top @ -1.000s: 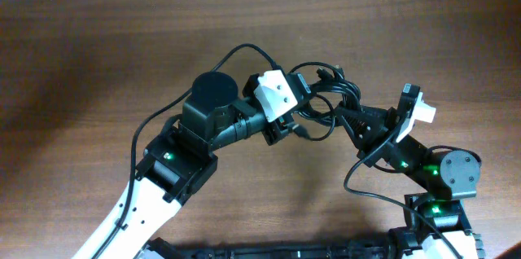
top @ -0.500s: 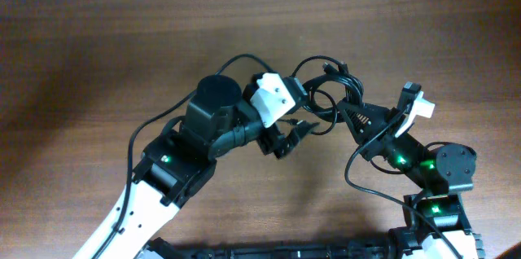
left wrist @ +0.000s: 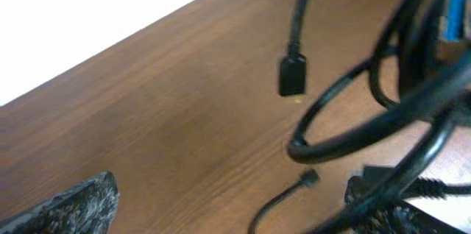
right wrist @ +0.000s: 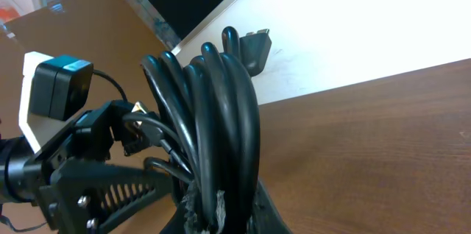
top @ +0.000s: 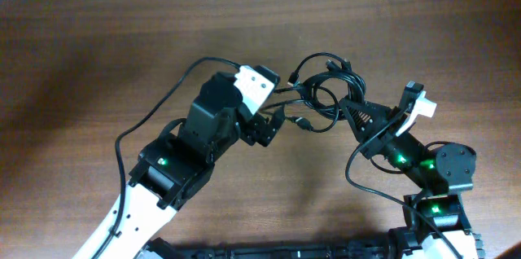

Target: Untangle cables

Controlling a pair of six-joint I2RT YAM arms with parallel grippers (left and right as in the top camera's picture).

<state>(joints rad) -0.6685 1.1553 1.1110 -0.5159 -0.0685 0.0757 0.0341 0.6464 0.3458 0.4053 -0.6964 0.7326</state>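
Note:
The cables (top: 327,89) are a tangle of thin black loops held above the brown table, just right of centre. My right gripper (top: 359,113) is shut on the bundle's right side. In the right wrist view several strands (right wrist: 217,123) rise together from between its jaws (right wrist: 228,215). My left gripper (top: 281,122) stands open just left of the tangle and holds nothing. In the left wrist view its fingers (left wrist: 77,206) are spread wide over bare wood. A loose plug (left wrist: 292,76), a smaller plug (left wrist: 310,178) and blurred loops (left wrist: 368,120) lie ahead and to the right.
The wooden table (top: 98,55) stretches to the left and behind. The left arm's own thick wire (top: 163,108) arcs out on its left side. The right arm's base (top: 444,177) sits at the near right. A white wall (right wrist: 368,20) borders the table's far edge.
My left gripper opened, let go of the cable and drew back to the left. The tangle settled slightly. My right gripper kept its hold.

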